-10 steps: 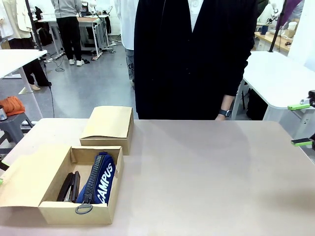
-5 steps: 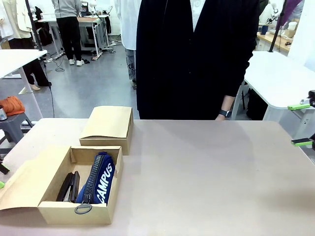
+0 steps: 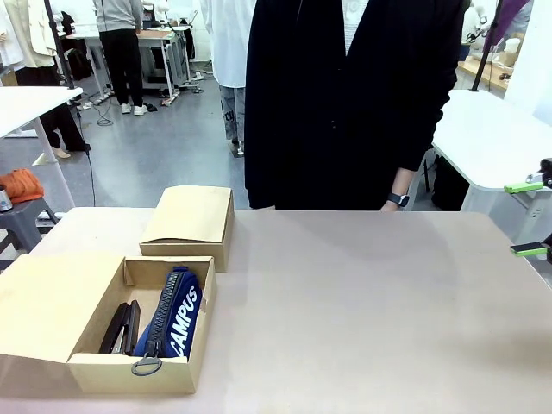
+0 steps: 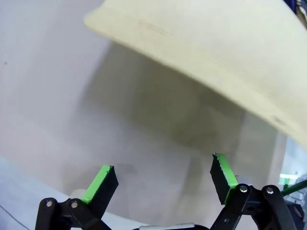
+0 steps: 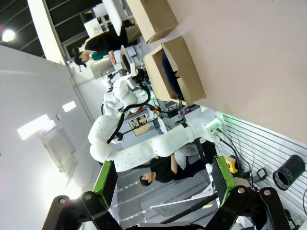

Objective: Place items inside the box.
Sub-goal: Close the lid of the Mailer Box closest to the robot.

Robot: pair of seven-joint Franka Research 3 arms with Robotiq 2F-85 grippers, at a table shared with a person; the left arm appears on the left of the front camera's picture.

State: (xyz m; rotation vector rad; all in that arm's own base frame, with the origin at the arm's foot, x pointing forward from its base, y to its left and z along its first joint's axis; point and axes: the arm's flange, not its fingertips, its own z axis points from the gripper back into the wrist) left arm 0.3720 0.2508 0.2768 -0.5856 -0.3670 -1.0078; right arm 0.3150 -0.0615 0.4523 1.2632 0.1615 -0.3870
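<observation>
You could see that the box (image 3: 142,366) near the left corner of the worktop (image 3: 362,310) already held the navy "CAMPUS" zip pouch (image 3: 177,315) and, just left of it, the black staplers (image 3: 122,328), so I judged the task nearly done, since no item lay outside the box. Behind the box stood a second, closed carton (image 3: 190,226), and a person (image 3: 345,95) waited far behind it; nothing blocked the box. The left pincer (image 4: 163,184) hung spread and empty beside the box flap (image 4: 201,52), and the right pincer (image 5: 160,184) was also spread, holding nothing, far right of the box.
</observation>
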